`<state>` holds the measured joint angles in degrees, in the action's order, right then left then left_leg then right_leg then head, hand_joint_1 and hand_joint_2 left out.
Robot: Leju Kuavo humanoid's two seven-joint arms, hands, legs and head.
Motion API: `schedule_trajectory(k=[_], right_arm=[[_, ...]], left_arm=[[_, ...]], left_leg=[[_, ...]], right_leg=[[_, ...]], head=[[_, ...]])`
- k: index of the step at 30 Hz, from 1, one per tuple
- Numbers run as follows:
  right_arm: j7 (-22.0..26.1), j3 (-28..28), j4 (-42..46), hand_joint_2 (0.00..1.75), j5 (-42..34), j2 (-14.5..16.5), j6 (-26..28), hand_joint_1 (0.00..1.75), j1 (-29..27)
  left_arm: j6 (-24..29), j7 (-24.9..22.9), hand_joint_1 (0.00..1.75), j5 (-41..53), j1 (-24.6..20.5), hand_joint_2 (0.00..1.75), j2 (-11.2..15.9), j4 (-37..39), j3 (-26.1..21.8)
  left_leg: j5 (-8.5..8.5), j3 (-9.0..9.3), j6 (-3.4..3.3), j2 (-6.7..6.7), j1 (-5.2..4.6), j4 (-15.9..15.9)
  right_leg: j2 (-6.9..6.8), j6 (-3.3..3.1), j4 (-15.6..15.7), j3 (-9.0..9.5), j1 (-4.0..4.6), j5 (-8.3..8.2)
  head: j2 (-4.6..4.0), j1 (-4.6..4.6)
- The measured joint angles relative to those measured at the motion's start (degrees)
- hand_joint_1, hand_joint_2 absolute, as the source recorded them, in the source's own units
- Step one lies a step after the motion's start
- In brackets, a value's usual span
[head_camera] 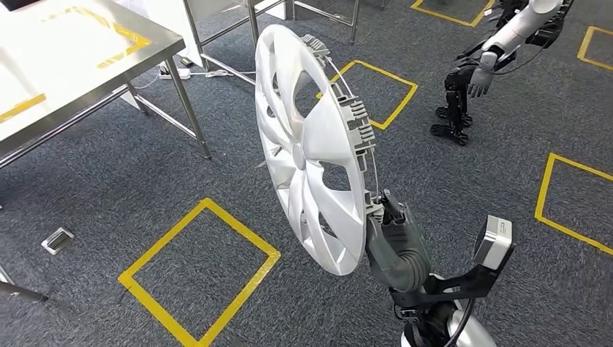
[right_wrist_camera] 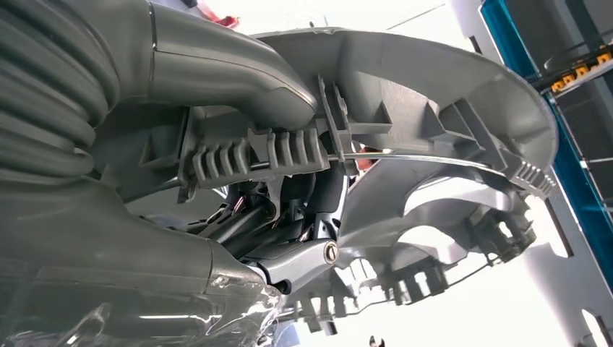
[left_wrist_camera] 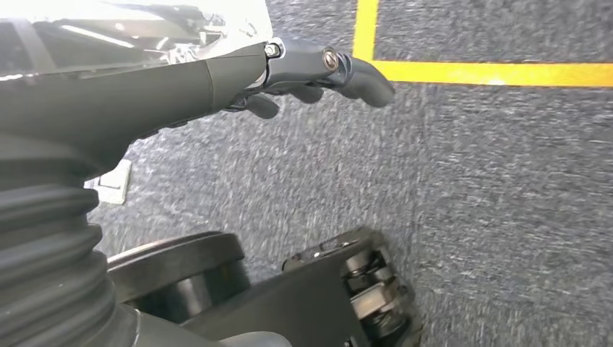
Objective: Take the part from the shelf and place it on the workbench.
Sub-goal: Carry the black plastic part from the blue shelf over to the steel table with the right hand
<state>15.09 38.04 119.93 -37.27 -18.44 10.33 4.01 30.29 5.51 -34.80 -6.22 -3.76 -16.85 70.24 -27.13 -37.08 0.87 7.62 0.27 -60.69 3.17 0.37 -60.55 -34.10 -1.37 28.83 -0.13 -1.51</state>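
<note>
Above the carpet (head_camera: 463, 181), hubcap (head_camera: 307, 144) is being gripped upright by right hand (head_camera: 394, 235); left hand (left_wrist_camera: 311, 72) is hanging, open, holding nothing.

right hand (head_camera: 394, 235): fingers hidden behind wheel cover (head_camera: 307, 144) rim, lower centre of head view
left hand (left_wrist_camera: 318, 69): fingertips blurred, upper centre of left wrist view; holding nothing
workbench (head_camera: 65, 65): cut off by top and left edges, upper left
second robot (head_camera: 499, 50): cut off at top edge, upper right
</note>
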Motion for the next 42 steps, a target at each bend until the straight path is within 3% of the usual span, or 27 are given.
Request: schedule_trajectory(k=[2, 4, 6, 7, 8, 10, 12, 13, 15, 17, 19, 20, 21, 22, 24, 26, 28, 30, 32, 34, 36, 37, 38, 39, 41, 42], right_arm=[[0.0, 0.0, 0.0, 1.75, 0.0, 0.1, 0.0, 1.75, 0.1], [0.0, 0.0, 0.0, 1.75, 0.0, 0.1, 0.0, 1.75, 0.1], [0.0, 0.0, 0.0, 1.75, 0.0, 0.1, 0.0, 1.75, 0.1], [0.0, 0.0, 0.0, 1.75, 0.0, 0.2, 0.0, 1.75, 0.1], [0.0, 0.0, 0.0, 1.75, 0.0, 0.2, 0.0, 1.75, 0.1], [-0.1, 0.0, 0.0, 1.75, 0.0, 0.2, 0.0, 1.75, 0.2], [-0.2, 0.0, 0.0, 1.75, 0.0, 0.3, 0.0, 1.75, 0.3], [-0.3, 0.0, 0.0, 1.75, 0.0, 0.3, 0.0, 1.75, 0.4], [-0.5, 0.1, -0.1, 1.75, 0.0, 0.3, 0.0, 1.75, 0.7], [-0.6, 0.0, -0.2, 1.75, 0.0, 0.3, 0.0, 1.75, 1.2], [-0.7, 0.1, -0.3, 1.75, 0.0, 0.3, 0.0, 1.75, 1.3], [-0.7, 0.1, -0.4, 1.75, 0.0, 0.3, -0.1, 1.75, 1.3], [-0.7, 0.1, -0.5, 1.75, -0.1, 0.3, -0.1, 1.75, 1.3], [-0.7, 0.1, -0.6, 1.75, -0.2, 0.3, -0.1, 1.75, 1.3], [-0.7, 0.2, -0.8, 1.75, -0.2, 0.3, -0.1, 1.75, 1.3], [-0.7, 0.2, -1.0, 1.75, -0.2, 0.3, -0.1, 1.75, 1.4], [-0.7, 0.3, -1.1, 1.75, -0.3, 0.3, -0.1, 1.75, 1.4], [-0.8, 0.4, -1.1, 1.75, -0.3, 0.3, -0.2, 1.75, 1.6], [-0.8, 0.4, -1.1, 1.75, -0.3, 0.4, -0.2, 1.75, 1.7], [-0.7, 0.4, -1.2, 1.75, -0.3, 0.4, -0.2, 1.75, 1.7], [-0.7, 0.4, -1.3, 1.75, -0.4, 0.4, -0.2, 1.75, 1.7], [-0.7, 0.4, -1.3, 1.75, -0.4, 0.4, -0.2, 1.75, 1.7], [-0.7, 0.4, -1.4, 1.75, -0.5, 0.4, -0.2, 1.75, 1.7], [-0.7, 0.4, -1.4, 1.75, -0.6, 0.5, -0.2, 1.75, 1.7], [-0.7, 0.5, -1.4, 1.75, -0.8, 0.5, -0.2, 1.75, 1.7], [-0.7, 0.5, -1.4, 1.75, -0.8, 0.5, -0.2, 1.75, 1.8]], left_arm=[[0.0, -0.1, 0.00, 0.0, 0.0, 1.75, 0.0, 0.0, 0.0], [-0.1, -0.2, 0.00, 0.0, -0.2, 1.75, 0.0, 0.0, 0.0], [-0.1, -0.3, 0.00, 0.0, -0.3, 1.75, 0.0, 0.0, 0.0], [-0.2, -0.4, 0.00, 0.0, -0.2, 1.75, 0.0, 0.0, 0.0], [-0.2, -0.4, 0.00, 0.0, -0.2, 1.75, 0.0, 0.0, 0.0], [-0.2, -0.5, 0.00, 0.0, -0.2, 1.75, 0.0, 0.0, 0.0], [-0.2, -0.6, 0.00, 0.0, -0.4, 1.75, 0.0, 0.0, 0.0], [-0.2, -0.7, 0.00, 0.0, -0.5, 1.75, 0.0, 0.0, 0.0], [-0.3, -1.1, 0.00, -0.1, -0.4, 1.75, 0.1, 0.0, 0.0], [-0.3, -1.4, 0.00, -0.1, -0.5, 1.75, 0.2, 0.0, 0.0], [-0.3, -1.5, 0.00, -0.1, -0.8, 1.75, 0.2, 0.0, 0.0], [-0.3, -1.5, 0.00, -0.1, -0.9, 1.75, 0.2, -0.1, 0.0], [-0.3, -1.6, 0.00, -0.1, -1.0, 1.75, 0.2, -0.1, 0.0], [-0.3, -1.6, 0.00, -0.1, -1.0, 1.75, 0.3, -0.1, 0.0], [-0.3, -1.6, 0.00, -0.2, -1.0, 1.75, 0.3, -0.1, 0.0], [-0.3, -1.7, 0.00, -0.3, -1.0, 1.75, 0.3, -0.1, 0.0], [-0.2, -1.8, 0.00, -0.4, -1.0, 1.75, 0.3, -0.1, 0.0], [-0.2, -1.8, 0.00, -0.6, -0.8, 1.75, 0.3, -0.1, 0.0], [-0.2, -1.8, 0.00, -0.6, -0.6, 1.75, 0.3, -0.1, 0.0], [-0.1, -1.8, 0.00, -0.7, -0.7, 1.75, 0.3, -0.1, 0.0], [-0.2, -1.8, 0.00, -0.8, -0.7, 1.75, 0.3, -0.1, 0.0], [-0.2, -1.8, 0.00, -0.9, -0.6, 1.75, 0.3, -0.1, 0.0], [-0.2, -1.8, 0.00, -1.0, -0.6, 1.75, 0.3, -0.1, 0.0], [-0.2, -1.8, 0.00, -1.1, -0.5, 1.75, 0.3, -0.1, 0.0], [-0.2, -1.8, 0.00, -1.1, -0.6, 1.75, 0.3, -0.1, 0.0], [-0.2, -1.8, 0.00, -1.1, -0.6, 1.75, 0.3, -0.1, 0.0]], left_leg=[[-1.49, -1.05, 0.66, -2.56, -0.14, -2.4], [-4.33, -4.11, 1.28, -5.74, 0.01, -8.7], [-5.49, -6.67, 1.67, -6.67, 0.34, -13.6], [-4.63, -6.61, 1.74, -6.79, 0.44, -13.3], [-2.94, -5.50, 1.71, -7.02, 0.49, -11.0], [0.21, -1.93, 1.33, -8.92, 0.14, -4.1], [0.82, 0.00, 0.35, -10.76, -0.53, -0.1], [0.51, 0.08, -0.16, -10.87, -0.88, 0.2], [0.57, 0.14, -1.04, -9.77, -0.90, 0.7], [0.71, 0.44, -1.76, -8.68, -0.61, 1.2], [0.67, 0.59, -2.26, -7.46, -0.48, 1.3], [0.63, 0.63, -2.43, -6.75, -0.52, 1.3], [0.57, 0.70, -2.49, -5.95, -0.56, 1.3], [0.51, 0.81, -2.50, -5.11, -0.60, 1.3], [0.24, 1.09, -2.33, -3.30, -0.54, 1.0], [-0.13, 0.89, -1.84, -1.67, -0.38, 0.4], [-0.17, 0.29, -1.14, -0.39, -0.04, 0.1], [-0.04, 0.04, -0.41, 0.56, 0.26, 0.2], [-1.05, -0.51, 0.20, -1.51, 0.07, -1.2], [-3.84, -2.98, 0.74, -5.08, -0.05, -6.6], [-5.95, -6.11, 1.25, -6.40, 0.25, -12.8], [-5.69, -6.66, 1.43, -6.60, 0.43, -13.8], [-4.43, -6.15, 1.53, -6.79, 0.57, -12.6], [-2.46, -4.59, 1.54, -7.32, 0.66, -9.6], [0.19, -1.00, 1.15, -9.75, 0.29, -2.5], [0.62, 0.05, 0.69, -10.78, -0.03, -0.4]], right_leg=[[-1.61, -0.64, 0.7, 0.80, -0.14, -0.12], [-3.31, -1.02, 1.0, 1.33, 0.03, 0.06], [-4.94, -1.07, 1.0, 1.61, 0.16, 0.37], [-5.69, -0.99, 1.0, 1.80, 0.18, 0.57], [-6.37, -0.86, 1.0, 2.07, 0.18, 0.79], [-7.61, -0.44, 1.0, 2.71, 0.31, 1.32], [-8.67, 0.19, 1.1, 3.11, 0.56, 1.71], [-9.22, 0.53, 1.2, 3.24, 0.66, 1.80], [-9.79, 1.17, 1.5, 3.62, 0.54, 2.15], [-7.50, 1.49, -0.7, 2.79, 0.33, 3.72], [-4.37, 1.43, -7.3, -0.77, 0.28, 6.71], [-3.71, 1.39, -11.1, -3.04, 0.32, 7.92], [-3.47, 1.36, -13.7, -4.81, 0.34, 8.16], [-3.36, 1.32, -14.4, -5.74, 0.36, 7.27], [-2.51, 1.14, -9.3, -4.58, 0.30, 2.51], [0.31, 0.99, -2.8, -2.25, 0.02, -0.87], [1.96, 0.85, -0.5, -1.37, 0.04, -0.96], [0.84, 0.38, 0.2, -1.04, 0.21, -0.95], [-0.73, -0.27, 1.1, -0.27, 0.12, -1.11], [-2.51, -0.72, 1.5, 0.48, 0.19, -0.99], [-4.33, -0.86, 1.6, 0.90, 0.27, -0.65], [-5.14, -0.81, 1.6, 1.07, 0.27, -0.46], [-5.87, -0.71, 1.5, 1.28, 0.26, -0.26], [-6.54, -0.54, 1.5, 1.55, 0.26, -0.02], [-7.79, -0.02, 1.5, 2.11, 0.41, 0.53], [-8.34, 0.30, 1.5, 2.33, 0.54, 0.74]], head=[[0.00, 0.42], [0.00, 0.78], [0.00, 0.80], [0.00, 0.81], [0.00, 0.82], [0.00, 0.83], [0.00, 0.78], [0.00, 0.73], [0.00, 0.62], [0.00, 0.37], [0.00, -0.03], [0.00, -0.18], [0.00, -0.22], [0.00, -0.23], [0.00, -0.27], [0.00, -0.26], [0.00, -0.19], [0.00, -0.21], [0.00, 0.01], [0.00, 0.34], [0.00, 0.40], [0.00, 0.41], [0.00, 0.41], [0.00, 0.42], [0.00, 0.42], [0.00, 0.35]])
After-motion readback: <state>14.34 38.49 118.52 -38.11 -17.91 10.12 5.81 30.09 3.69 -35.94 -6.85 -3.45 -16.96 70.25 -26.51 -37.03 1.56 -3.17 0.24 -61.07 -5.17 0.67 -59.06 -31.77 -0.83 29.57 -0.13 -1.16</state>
